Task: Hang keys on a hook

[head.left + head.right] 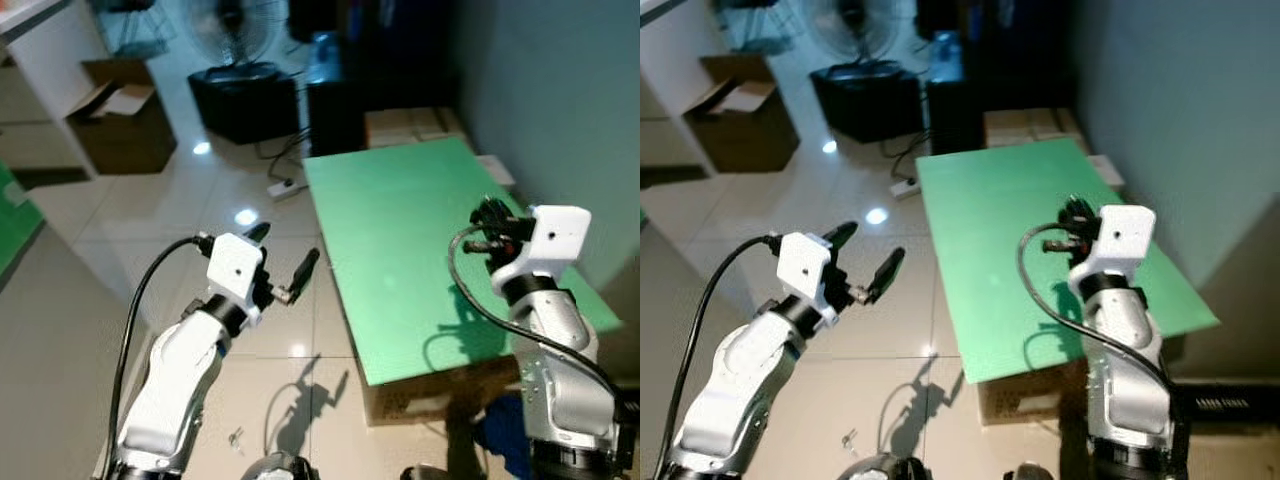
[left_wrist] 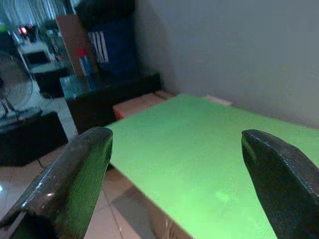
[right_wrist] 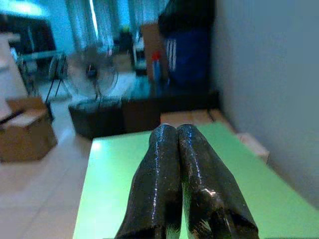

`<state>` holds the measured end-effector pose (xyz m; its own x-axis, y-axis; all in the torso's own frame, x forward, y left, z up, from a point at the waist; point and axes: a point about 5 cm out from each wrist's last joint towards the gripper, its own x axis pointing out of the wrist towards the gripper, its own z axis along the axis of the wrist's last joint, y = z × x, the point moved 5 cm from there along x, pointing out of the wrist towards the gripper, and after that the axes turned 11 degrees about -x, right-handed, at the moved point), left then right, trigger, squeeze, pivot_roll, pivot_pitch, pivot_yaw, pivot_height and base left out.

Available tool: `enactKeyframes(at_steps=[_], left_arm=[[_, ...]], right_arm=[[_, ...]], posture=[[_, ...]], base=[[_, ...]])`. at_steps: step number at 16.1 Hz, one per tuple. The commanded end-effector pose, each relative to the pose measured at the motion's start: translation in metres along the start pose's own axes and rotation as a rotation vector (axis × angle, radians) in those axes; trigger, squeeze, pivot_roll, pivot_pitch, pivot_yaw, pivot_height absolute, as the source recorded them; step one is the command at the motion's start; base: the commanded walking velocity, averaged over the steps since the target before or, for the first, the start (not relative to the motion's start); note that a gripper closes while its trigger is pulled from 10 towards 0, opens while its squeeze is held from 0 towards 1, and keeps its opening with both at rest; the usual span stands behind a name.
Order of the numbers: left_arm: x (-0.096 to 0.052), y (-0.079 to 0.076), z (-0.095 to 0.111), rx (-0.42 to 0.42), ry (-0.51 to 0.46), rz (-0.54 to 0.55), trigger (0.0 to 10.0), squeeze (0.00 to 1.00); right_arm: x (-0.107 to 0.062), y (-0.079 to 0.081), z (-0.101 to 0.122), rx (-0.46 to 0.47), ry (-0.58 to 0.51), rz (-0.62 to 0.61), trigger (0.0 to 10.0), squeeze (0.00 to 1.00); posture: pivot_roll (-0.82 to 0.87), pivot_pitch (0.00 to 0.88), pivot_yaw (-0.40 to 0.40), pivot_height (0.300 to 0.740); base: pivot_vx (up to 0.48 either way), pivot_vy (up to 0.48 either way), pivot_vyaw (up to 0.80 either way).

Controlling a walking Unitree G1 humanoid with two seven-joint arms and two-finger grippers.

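A flat bright green rectangular board [image 1: 420, 250] lies on low cardboard boxes beside a grey wall [image 1: 560, 100]. The left gripper [image 1: 285, 262] hangs over the glossy pale tiled floor [image 1: 130, 215] just off the board's near left edge, its two black fingers [image 2: 75, 184] spread wide apart with nothing between them. The right gripper [image 3: 185, 169] sits above the board's right part, fingers pressed together, empty. A small metallic bunch, seemingly the keys [image 1: 236, 437], lies on the tiles near the robot's feet, too small to be sure. Farther back stand an open brown cardboard box [image 1: 125, 115], a black standing fan [image 1: 240, 40] and a white power strip [image 1: 283, 187]
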<state>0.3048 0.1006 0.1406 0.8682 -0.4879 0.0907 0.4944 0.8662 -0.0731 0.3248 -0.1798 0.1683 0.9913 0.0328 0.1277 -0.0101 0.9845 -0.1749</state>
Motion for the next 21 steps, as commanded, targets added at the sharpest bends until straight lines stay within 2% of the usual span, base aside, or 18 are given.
enactKeyframes(at_steps=[1,5,8,11,18,21], left_arm=[[-0.001,0.002,0.000,0.027,-0.010,0.022,10.0,0.00],[-0.008,0.002,-0.002,0.057,0.004,0.026,10.0,0.00],[-0.007,-0.002,0.000,0.087,-0.001,0.017,10.0,0.00],[-0.005,0.003,0.005,0.095,-0.026,0.045,10.0,0.00],[-0.002,0.006,0.003,0.095,-0.016,0.074,10.0,0.00],[-0.001,0.010,0.005,0.074,-0.031,0.140,10.0,0.00]], right_arm=[[-0.005,0.014,0.012,-0.032,-0.056,0.033,10.0,0.00],[-0.010,0.023,0.013,-0.026,-0.052,0.050,10.0,0.00],[-0.010,0.024,0.013,-0.027,-0.049,0.054,10.0,0.00],[-0.011,0.023,0.013,-0.025,-0.048,0.057,10.0,0.00],[-0.005,0.025,0.018,-0.038,-0.060,0.081,10.0,0.00],[-0.003,0.028,0.016,-0.047,-0.044,0.100,10.0,0.00]], posture=[[-0.01,0.000,0.096,0.740],[-0.02,0.000,0.093,0.740],[-0.02,0.000,0.095,0.740],[-0.02,0.000,0.090,0.740],[-0.02,0.000,0.085,0.740],[-0.02,0.000,0.070,0.740]], base=[[0.000,0.000,0.00],[0.000,0.000,0.54],[0.000,0.000,0.80],[0.000,0.000,0.80],[0.000,0.000,0.80],[0.000,0.000,0.80]])
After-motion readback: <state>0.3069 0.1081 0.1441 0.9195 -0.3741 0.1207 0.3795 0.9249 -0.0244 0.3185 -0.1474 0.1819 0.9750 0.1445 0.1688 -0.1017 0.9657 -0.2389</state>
